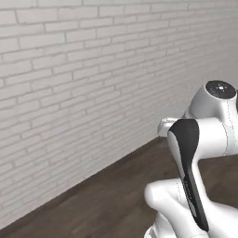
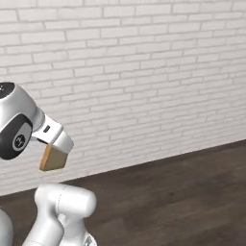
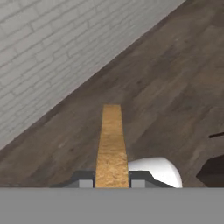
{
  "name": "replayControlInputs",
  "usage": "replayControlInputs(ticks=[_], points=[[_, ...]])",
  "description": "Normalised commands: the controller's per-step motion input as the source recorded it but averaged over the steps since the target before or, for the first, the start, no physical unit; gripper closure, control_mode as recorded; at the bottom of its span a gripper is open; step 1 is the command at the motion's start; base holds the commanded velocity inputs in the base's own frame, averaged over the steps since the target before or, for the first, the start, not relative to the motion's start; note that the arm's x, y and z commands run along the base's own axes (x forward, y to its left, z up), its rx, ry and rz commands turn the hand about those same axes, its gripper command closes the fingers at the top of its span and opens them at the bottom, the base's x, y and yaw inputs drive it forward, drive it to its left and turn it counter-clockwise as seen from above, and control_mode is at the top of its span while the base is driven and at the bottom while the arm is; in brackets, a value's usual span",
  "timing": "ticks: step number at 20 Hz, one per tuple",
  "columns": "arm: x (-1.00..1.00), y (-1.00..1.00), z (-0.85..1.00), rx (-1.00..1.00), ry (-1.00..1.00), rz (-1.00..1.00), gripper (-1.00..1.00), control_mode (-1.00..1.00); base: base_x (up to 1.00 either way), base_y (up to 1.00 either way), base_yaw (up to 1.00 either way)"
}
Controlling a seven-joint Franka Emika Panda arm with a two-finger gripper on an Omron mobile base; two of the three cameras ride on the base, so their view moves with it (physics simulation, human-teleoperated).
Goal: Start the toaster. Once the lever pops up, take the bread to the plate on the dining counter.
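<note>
The bread (image 2: 53, 159) hangs from my gripper (image 2: 55, 150) as a tan slice with a brown crust, held high over the wooden floor. Seen edge-on in the hand view, the bread (image 3: 111, 144) runs up from between the two fingertips, and the gripper (image 3: 112, 183) is shut on its lower end. The toaster, its lever, the plate and the dining counter are out of view.
A white brick wall (image 1: 83, 83) fills the background close ahead, meeting a dark wooden floor (image 2: 182, 192) along a baseboard line. The brick wall (image 3: 43, 48) and the floor (image 3: 175, 78) also appear beyond the slice.
</note>
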Motion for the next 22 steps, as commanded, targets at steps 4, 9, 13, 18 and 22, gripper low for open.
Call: replayControlInputs(ticks=[4,9,13,18,22], points=[[0.00,0.00,0.00,0.00,0.00,0.00,1.00,1.00,0.81,-0.15,-0.56],[0.00,0.00,0.00,0.00,0.00,0.00,1.00,1.00,0.74,-0.22,-0.57],[0.00,0.00,0.00,0.00,0.00,0.00,1.00,1.00,0.72,-0.23,-0.57],[0.00,0.00,0.00,0.00,0.00,0.00,1.00,1.00,0.78,-0.13,-0.56],[0.00,0.00,0.00,0.00,0.00,0.00,1.00,1.00,0.86,-0.01,-0.55]])
